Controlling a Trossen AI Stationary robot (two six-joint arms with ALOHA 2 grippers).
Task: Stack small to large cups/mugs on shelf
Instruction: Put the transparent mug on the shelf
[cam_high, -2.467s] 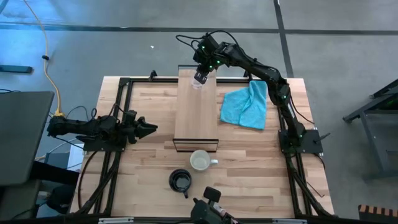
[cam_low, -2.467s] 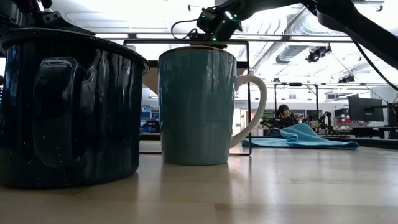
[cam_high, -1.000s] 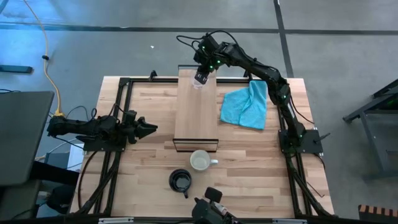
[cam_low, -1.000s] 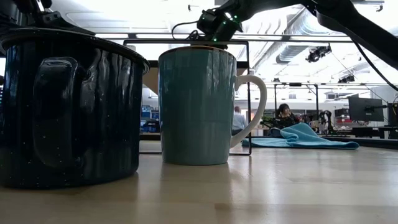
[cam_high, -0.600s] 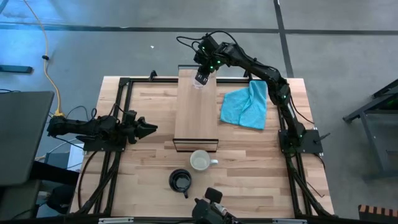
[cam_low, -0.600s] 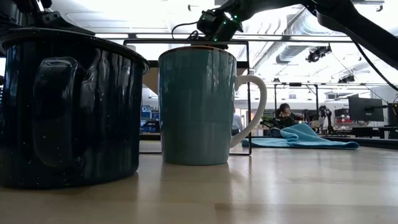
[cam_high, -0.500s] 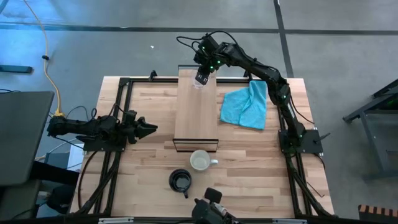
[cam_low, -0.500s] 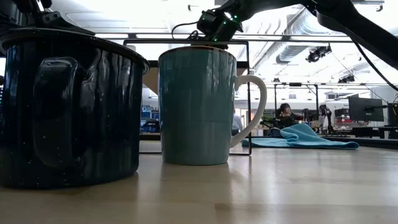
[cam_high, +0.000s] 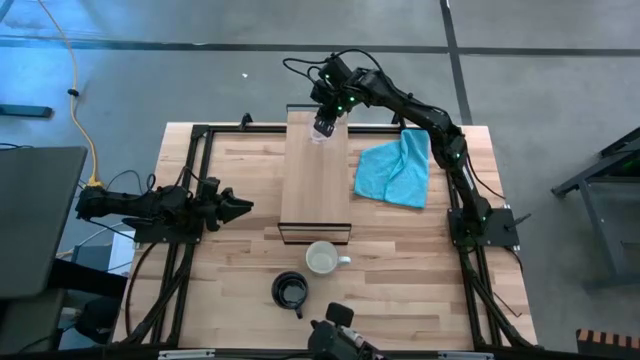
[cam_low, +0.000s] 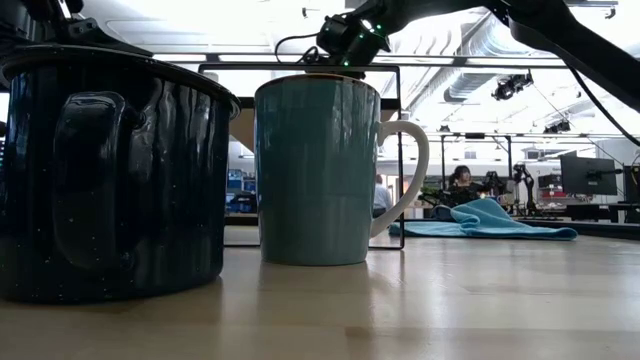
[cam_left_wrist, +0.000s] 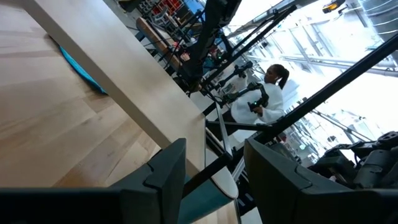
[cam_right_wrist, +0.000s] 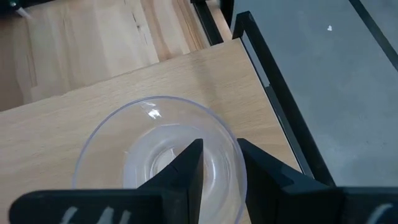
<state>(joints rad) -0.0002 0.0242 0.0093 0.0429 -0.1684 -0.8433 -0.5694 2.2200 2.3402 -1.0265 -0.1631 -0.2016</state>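
The clear glass cup (cam_high: 318, 137) (cam_right_wrist: 155, 140) is at the far end of the light-wood shelf (cam_high: 315, 180), under my right gripper (cam_high: 322, 128), which is part open. The white mug (cam_high: 322, 259) (cam_low: 315, 170) stands on the table just before the shelf's near end, its handle toward the right. The black mug (cam_high: 290, 290) (cam_low: 110, 170) stands nearer and a little left. My left gripper (cam_high: 238, 207) (cam_left_wrist: 214, 180) waits open and empty at the table's left, pointing right. My right gripper has loosened from the glass cup's rim (cam_right_wrist: 235, 146), with one finger (cam_right_wrist: 186, 165) inside the cup and the other (cam_right_wrist: 264, 171) outside. The fingers come from above, pointing down. The cup is upright over the shelf's far end; whether its base rests there I cannot tell.
A turquoise cloth (cam_high: 395, 170) (cam_low: 485, 222) lies on the table right of the shelf. The shelf's dark frame (cam_low: 400, 150) rises behind the white mug. The shelf's near and middle parts are bare. People show in the room beyond the table (cam_left_wrist: 267, 93).
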